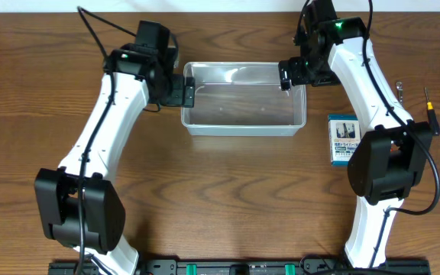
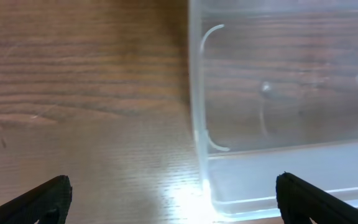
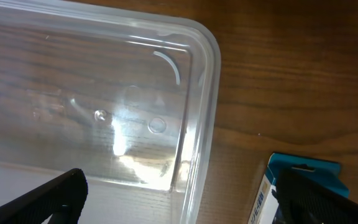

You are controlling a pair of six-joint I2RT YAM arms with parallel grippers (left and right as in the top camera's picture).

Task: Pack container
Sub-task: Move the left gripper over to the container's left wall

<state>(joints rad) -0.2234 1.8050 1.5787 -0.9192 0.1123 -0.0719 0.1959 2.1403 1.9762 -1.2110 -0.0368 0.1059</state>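
The clear plastic container [image 1: 243, 114] stands at the table's back centre, and nothing shows inside it. My left gripper [image 1: 186, 90] is open and empty at the bin's left end; in the left wrist view its fingers [image 2: 173, 199] straddle the bin's corner [image 2: 278, 106]. My right gripper [image 1: 286, 76] is open and empty above the bin's back right corner; in the right wrist view its fingers [image 3: 185, 199] span the bin's right rim [image 3: 104, 93].
A small blue-and-white printed box [image 1: 343, 140] lies right of the bin; its corner shows in the right wrist view [image 3: 291, 186]. Small hand tools [image 1: 429, 111] lie at the far right edge.
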